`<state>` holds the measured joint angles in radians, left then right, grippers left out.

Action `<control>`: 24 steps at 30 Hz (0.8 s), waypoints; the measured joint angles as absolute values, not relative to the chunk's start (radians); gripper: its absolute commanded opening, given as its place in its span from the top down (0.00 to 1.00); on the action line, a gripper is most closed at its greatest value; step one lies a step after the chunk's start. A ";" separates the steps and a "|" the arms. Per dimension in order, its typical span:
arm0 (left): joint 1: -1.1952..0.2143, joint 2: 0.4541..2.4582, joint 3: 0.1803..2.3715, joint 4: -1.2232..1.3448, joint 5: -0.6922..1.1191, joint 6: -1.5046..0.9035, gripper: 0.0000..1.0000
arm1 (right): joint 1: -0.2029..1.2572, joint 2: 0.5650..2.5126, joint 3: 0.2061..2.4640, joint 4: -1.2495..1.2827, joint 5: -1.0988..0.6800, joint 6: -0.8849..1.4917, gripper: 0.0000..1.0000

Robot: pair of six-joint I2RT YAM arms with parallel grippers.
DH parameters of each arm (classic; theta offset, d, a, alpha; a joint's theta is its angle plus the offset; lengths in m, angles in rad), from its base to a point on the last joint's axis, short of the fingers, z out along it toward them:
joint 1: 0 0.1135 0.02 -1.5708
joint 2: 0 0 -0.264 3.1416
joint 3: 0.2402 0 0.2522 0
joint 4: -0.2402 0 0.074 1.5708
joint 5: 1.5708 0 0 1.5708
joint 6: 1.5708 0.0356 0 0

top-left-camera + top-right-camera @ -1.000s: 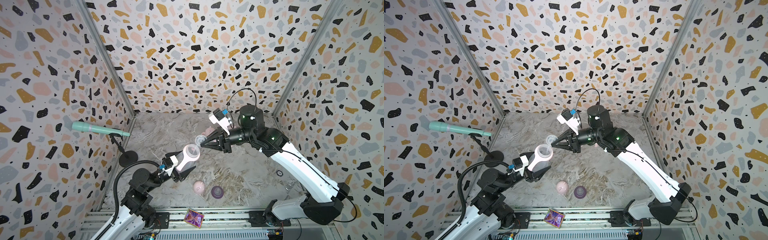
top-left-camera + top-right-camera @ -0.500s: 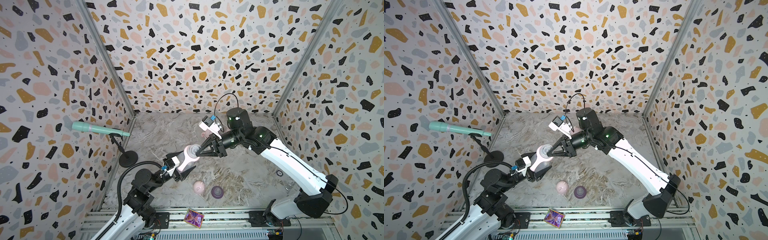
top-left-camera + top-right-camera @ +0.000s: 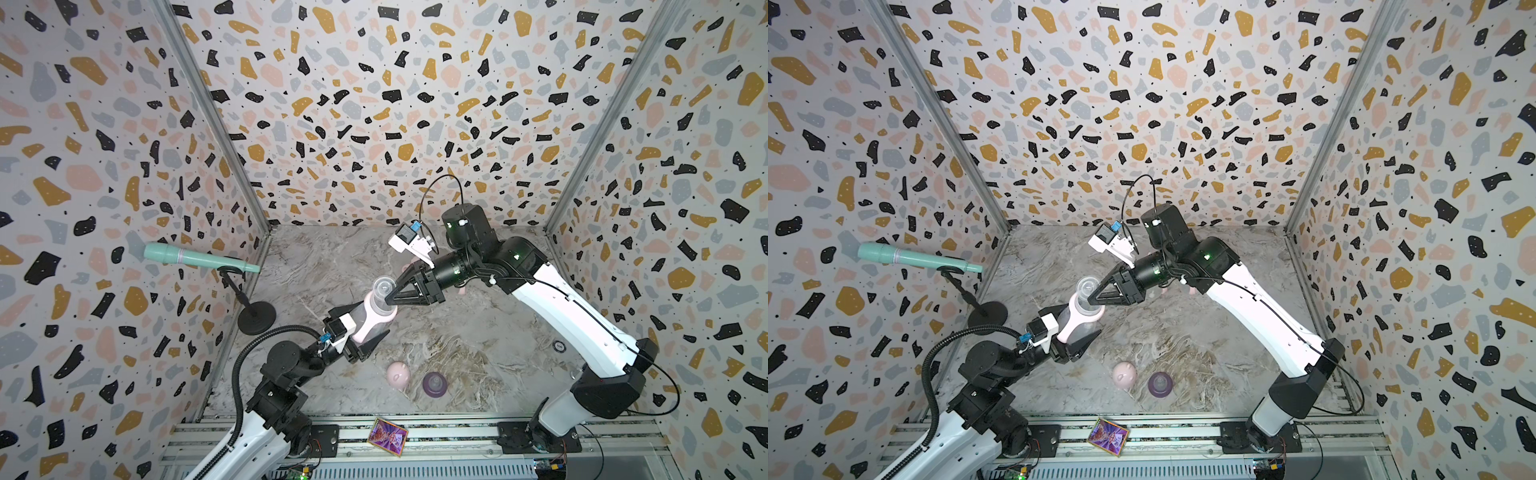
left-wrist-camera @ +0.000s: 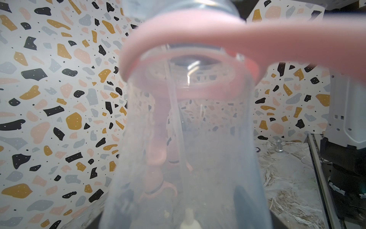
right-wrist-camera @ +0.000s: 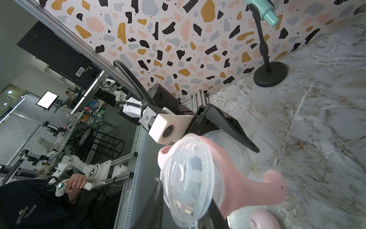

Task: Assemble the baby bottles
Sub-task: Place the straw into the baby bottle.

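Over the tabletop (image 3: 478,332), keeps the bottle (image 3: 374,307) tilted and aloft in the left gripper (image 3: 365,326), fingers (image 3: 371,342) clamped on its clear body. Has brought the right gripper (image 3: 390,300) from just apart a second ago to the bottle's mouth. Cannot tell whether it still pinches or has let go of the clear teat (image 3: 383,286) now seated there. Leaves pink cap (image 3: 397,374) and purple ring (image 3: 434,383) unmoved near the front.

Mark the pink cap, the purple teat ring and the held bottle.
pink cap (image 3: 398,375), in a top view, domed top.
purple teat ring (image 3: 434,384), in a top view, middle.
held bottle (image 3: 372,318), in a top view, clear body.
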<state>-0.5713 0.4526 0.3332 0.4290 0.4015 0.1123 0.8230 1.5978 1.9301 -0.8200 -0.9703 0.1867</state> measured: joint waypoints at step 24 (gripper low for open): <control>-0.571 0.421 0.309 0.481 0.356 0.112 0.70 | 0.823 1.607 2.016 -0.879 -0.844 0.133 0.65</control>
